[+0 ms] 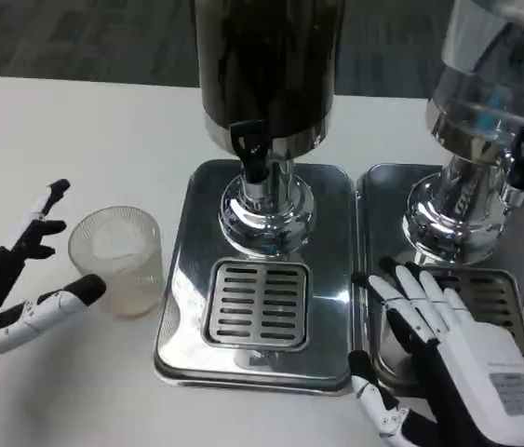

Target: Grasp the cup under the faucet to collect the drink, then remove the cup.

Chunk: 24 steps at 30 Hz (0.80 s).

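A single head view looks steeply down from the robot's head or chest onto the white counter (66,121), facing forward and sitting close to the work. The near edge of the scene lies at 6 o'clock and a strip of dark floor (75,37) shows at 12 o'clock. The dark drink dispenser (266,65) stands at the centre toward 12 o'clock, its top cut off by the frame, and its steel drip tray (187,279) lies toward 6 o'clock. A second dispenser (490,93) is cropped at 2 o'clock. The left hand (29,289) enters at 8 o'clock and the right hand (457,363) at 5 o'clock, both partly cut off by the frame.
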Available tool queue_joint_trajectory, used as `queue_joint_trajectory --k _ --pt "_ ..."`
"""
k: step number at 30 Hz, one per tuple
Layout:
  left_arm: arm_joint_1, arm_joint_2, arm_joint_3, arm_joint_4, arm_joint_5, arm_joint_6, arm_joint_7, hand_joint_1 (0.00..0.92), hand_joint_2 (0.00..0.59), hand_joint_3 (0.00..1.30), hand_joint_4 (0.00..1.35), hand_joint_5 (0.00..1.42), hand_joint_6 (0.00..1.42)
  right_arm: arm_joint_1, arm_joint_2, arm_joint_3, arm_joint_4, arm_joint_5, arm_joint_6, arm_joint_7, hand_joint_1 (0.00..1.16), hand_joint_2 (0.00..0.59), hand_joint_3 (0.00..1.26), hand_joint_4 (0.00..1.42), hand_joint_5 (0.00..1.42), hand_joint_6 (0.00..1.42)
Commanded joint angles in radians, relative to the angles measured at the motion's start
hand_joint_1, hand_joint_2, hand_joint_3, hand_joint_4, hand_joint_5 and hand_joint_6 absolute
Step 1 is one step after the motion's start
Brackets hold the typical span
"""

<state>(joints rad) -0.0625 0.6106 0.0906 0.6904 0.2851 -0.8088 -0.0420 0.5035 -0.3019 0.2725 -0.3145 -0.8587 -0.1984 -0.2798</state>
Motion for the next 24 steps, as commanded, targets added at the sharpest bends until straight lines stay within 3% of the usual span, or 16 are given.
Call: queue_joint_trajectory --k 1,24 --pt "-0.063 0.018 -0.035 0.070 -0.007 -0.035 -0.037 0.000 0.000 0.00 0.00 0.14 0.27 0.013 0.004 -0.013 -0.017 0.005 0.000 -0.011 0.36 0.464 0.15 0.03 0.01 0.03" --pt "-0.232 0.026 -0.160 0.292 0.013 -0.024 -0.100 0.000 0.000 0.00 0.00 0.07 0.14 0.047 0.016 -0.030 -0.044 0.010 -0.011 -0.011 0.36 0.464 0.15 0.04 0.03 0.04"
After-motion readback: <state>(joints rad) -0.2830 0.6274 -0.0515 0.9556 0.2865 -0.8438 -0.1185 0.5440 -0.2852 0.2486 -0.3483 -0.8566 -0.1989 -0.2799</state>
